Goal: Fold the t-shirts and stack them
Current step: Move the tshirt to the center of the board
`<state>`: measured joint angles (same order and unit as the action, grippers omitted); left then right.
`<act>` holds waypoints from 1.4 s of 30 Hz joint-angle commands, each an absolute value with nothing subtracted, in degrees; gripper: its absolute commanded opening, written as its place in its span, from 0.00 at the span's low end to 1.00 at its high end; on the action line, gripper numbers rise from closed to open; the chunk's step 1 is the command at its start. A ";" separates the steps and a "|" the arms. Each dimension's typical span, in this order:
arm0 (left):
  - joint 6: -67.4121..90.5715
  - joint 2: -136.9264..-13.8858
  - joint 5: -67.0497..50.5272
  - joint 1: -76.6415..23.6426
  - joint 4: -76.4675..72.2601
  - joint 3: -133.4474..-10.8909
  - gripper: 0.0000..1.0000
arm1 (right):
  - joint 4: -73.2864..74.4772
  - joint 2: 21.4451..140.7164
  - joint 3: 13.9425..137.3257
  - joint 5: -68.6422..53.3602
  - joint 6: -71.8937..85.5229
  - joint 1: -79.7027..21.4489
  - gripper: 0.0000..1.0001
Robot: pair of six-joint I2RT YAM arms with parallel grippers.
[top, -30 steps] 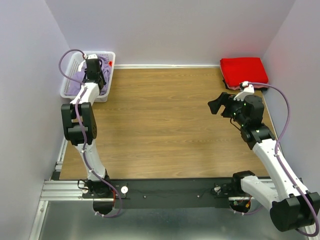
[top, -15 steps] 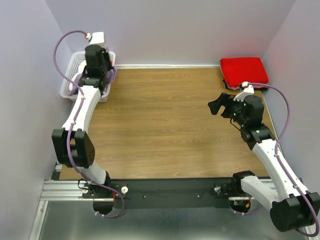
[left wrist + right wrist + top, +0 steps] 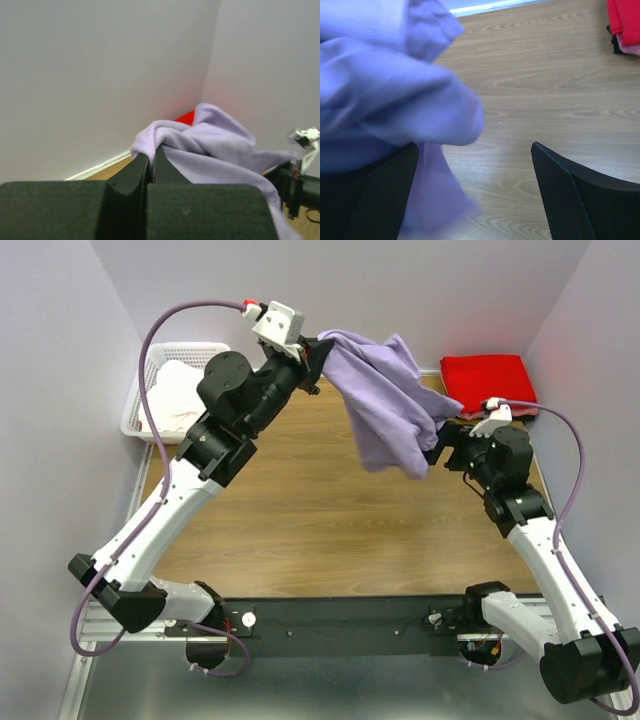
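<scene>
A: Where's the soft, lavender-purple cloth t-shirt (image 3: 385, 400)?
B: Airborne over the wood-grain table's (image 3: 300, 510) far middle, a bunched edge clenched between the left gripper's (image 3: 312, 352) dark fingers. Its limp folds sag rightward to the right gripper (image 3: 475, 147), whose mesh-textured fingers are spread wide, holding nothing.
A: What might go wrong?
B: Likely the narrow pinch slips, or those fingers close on several crumpled layers and the shirt won't spread flat.
</scene>
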<state>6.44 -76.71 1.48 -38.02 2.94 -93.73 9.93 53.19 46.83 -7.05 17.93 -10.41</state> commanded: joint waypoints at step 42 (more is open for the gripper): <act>19.51 -62.48 2.37 -39.54 2.29 -37.88 0.64 | 17.93 84.45 45.88 8.08 25.84 -26.81 0.99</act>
